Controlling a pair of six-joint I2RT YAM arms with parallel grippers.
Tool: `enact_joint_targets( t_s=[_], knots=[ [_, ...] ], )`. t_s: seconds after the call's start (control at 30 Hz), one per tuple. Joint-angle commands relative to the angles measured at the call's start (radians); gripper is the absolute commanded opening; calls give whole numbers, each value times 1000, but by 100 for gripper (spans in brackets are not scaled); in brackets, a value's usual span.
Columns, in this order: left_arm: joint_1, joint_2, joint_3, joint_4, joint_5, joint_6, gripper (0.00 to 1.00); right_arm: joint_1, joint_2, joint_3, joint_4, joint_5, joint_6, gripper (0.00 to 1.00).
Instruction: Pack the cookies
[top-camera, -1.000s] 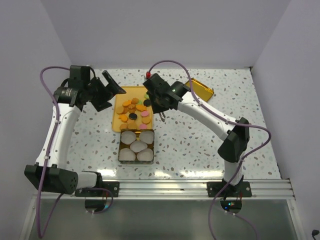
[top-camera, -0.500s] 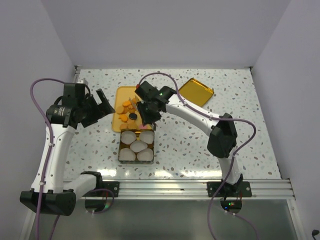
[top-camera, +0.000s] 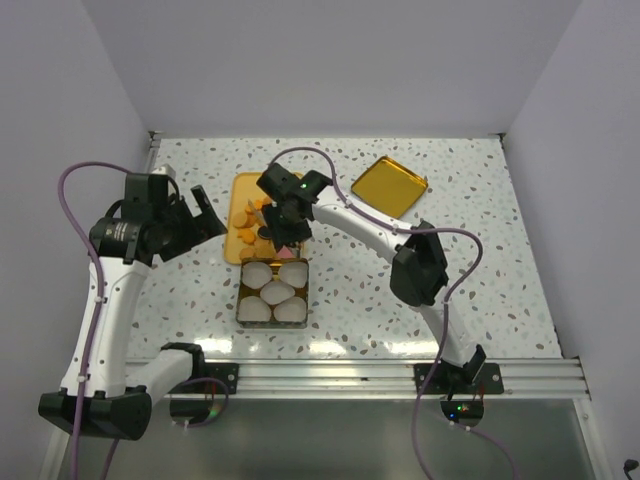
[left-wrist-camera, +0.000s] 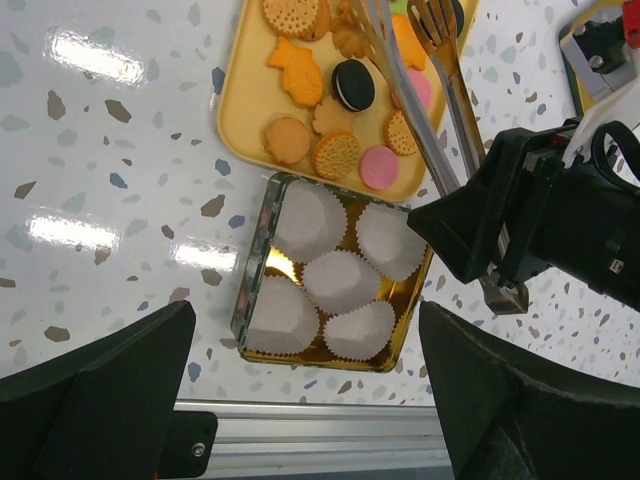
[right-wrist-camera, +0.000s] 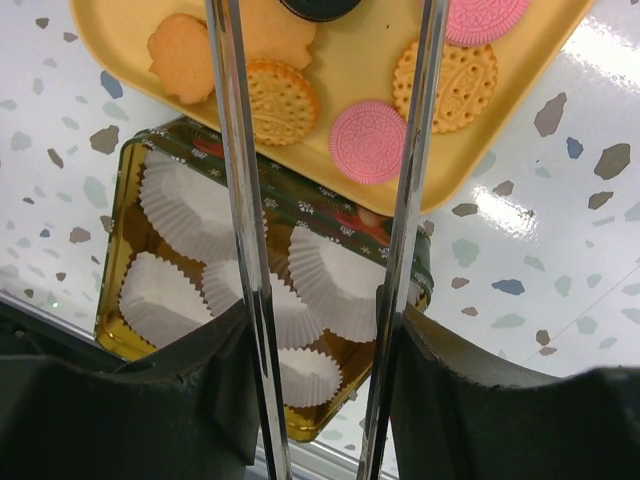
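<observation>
The right gripper (right-wrist-camera: 320, 330) is clenched on a pair of metal tongs (right-wrist-camera: 243, 200). The tong arms stand apart, and the wrist view shows nothing between them. They reach out across the tin (left-wrist-camera: 254, 262) toward its far side. There, touching the tin's far rim, lies a yellow tray (left-wrist-camera: 245, 95) carrying all the cookies (right-wrist-camera: 369, 140). Inside the tin sit five white paper cups (left-wrist-camera: 342, 280), each bare. So I judge the packing not begun: no cookie lifted, every cup yet to fill. The left gripper (top-camera: 208, 212) hangs spread and empty off the tin's left. A gold lid (top-camera: 392, 183) lies well beyond the tin's right
</observation>
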Motion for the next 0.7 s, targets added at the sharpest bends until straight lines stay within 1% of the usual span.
enact_joint_targets(
  t_s=[0.0,0.33,0.57,0.67],
  knots=[
    [8,-22,-3,-16,-5,40,100,0,23,64,-32,18,6,49],
    [8,-10,-7,-13,7,51,100,0,88,71,-21,16,24,49],
    [8,-3,-4,-17,7,53,100,-1,131,96,-35,16,26,44],
    [8,0,4,-18,7,51,100,0,123,110,-41,18,26,44]
  ],
)
